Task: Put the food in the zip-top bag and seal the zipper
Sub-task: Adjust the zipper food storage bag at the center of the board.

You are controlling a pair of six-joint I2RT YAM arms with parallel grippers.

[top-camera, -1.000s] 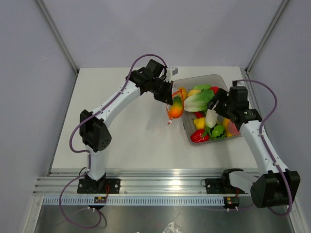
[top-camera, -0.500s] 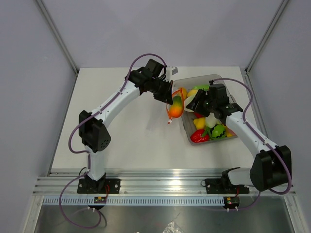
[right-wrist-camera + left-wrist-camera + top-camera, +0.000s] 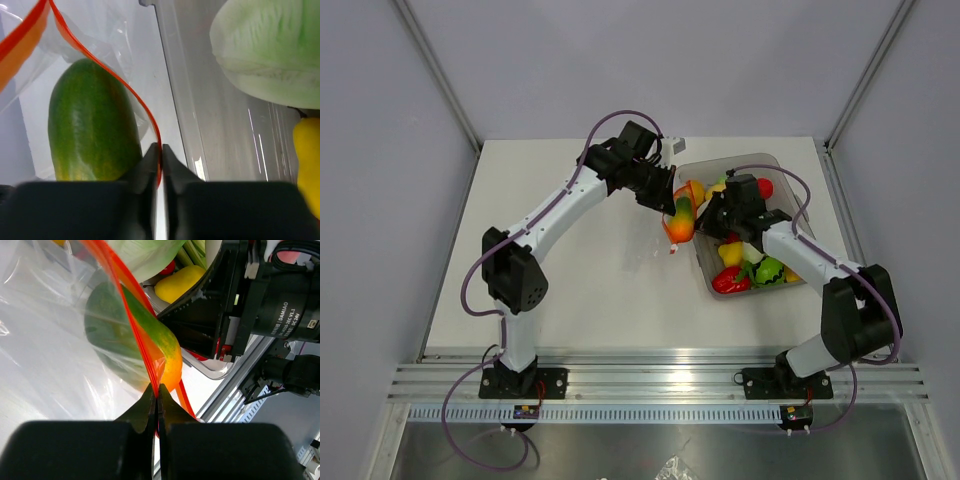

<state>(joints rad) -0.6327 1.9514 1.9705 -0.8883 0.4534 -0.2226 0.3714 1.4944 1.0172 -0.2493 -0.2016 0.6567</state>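
L gripper (image 3: 156,399), R gripper (image 3: 160,156) clamped on zipper (image 3: 134,322); zip-top bag (image 3: 45,355) unsealed, 1 fruit (image 3: 90,125) in. Other food (image 3: 730,282) in tub (image 3: 772,160), 3 o'clock of bag

Left hand (image 3: 156,399) pinches the zipper (image 3: 140,337) (a green-orange fruit (image 3: 112,335) sits inside the bag (image 3: 45,340)).

The zip-top bag (image 3: 45,355) is thin clear plastic, shiny and crinkly. Its zipper (image 3: 16,44) is a smooth red-orange plastic strip. The green and orange fruit (image 3: 90,130) is smooth and glossy. The pale cabbage (image 3: 270,50) has a soft shine and fine ribs. The tub (image 3: 220,130) is cloudy grey plastic. The left claw (image 3: 156,396) and right claw (image 3: 160,150) look dull black. The worktop (image 3: 590,290) is matt white, and the rail (image 3: 650,388) is bare metal.
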